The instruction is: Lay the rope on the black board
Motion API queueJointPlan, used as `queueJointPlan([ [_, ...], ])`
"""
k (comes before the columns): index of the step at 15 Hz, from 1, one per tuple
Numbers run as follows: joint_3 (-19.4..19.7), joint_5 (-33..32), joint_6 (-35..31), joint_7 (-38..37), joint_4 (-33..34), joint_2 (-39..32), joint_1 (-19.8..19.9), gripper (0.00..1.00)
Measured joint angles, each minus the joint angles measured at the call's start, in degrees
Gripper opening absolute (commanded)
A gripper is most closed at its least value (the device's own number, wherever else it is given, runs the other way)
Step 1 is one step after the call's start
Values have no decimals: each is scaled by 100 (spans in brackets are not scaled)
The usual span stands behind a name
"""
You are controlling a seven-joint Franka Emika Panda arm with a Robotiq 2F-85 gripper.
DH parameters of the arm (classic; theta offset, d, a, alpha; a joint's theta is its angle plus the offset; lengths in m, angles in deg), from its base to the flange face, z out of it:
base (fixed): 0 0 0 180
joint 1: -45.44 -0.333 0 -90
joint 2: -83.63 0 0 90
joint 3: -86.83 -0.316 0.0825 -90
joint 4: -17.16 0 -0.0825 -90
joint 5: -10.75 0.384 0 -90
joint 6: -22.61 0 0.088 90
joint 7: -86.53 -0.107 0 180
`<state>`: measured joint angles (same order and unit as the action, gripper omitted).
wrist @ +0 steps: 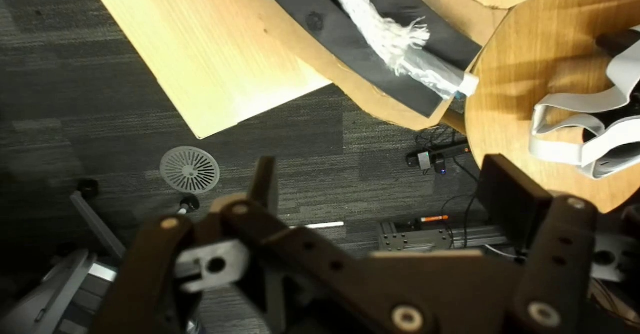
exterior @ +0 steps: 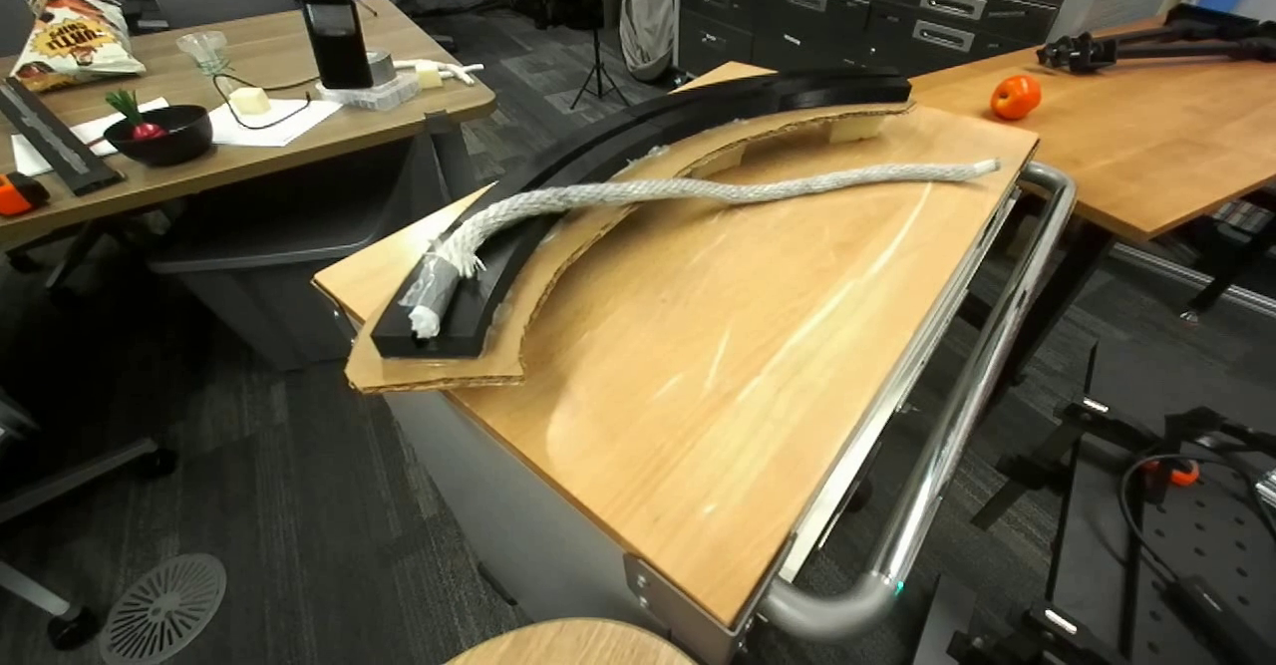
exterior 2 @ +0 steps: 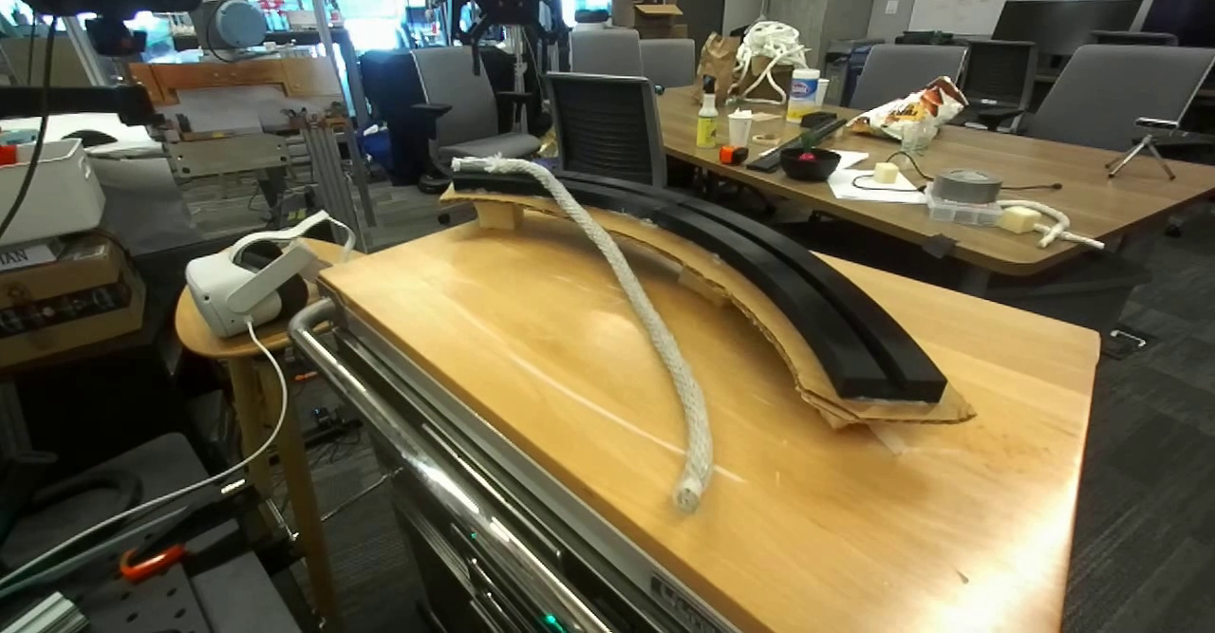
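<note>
Rope [exterior: 688, 189] partly on board [exterior: 688, 119] — bag [exterior: 78, 39] apparently "Turtle Chips"

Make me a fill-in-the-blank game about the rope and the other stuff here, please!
The rope has only ____ of its two ends on the curved board.
The empty gripper is ____, not shut.
The bowl is coloured ____.
The headset is mostly ____.

Missing words: one; open; black; white.
</note>
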<state>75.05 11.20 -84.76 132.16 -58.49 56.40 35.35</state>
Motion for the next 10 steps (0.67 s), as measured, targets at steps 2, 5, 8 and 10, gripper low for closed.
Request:
queueJointPlan([
  [2,0,0,0,1,11,-12,3,100],
  [5,0,0,2,1,8,-14,5,100],
  [8,49,-419,-57,-136,-114,36,-9,100],
  [10,175,-535,-250,-256,-527,272,59,100],
])
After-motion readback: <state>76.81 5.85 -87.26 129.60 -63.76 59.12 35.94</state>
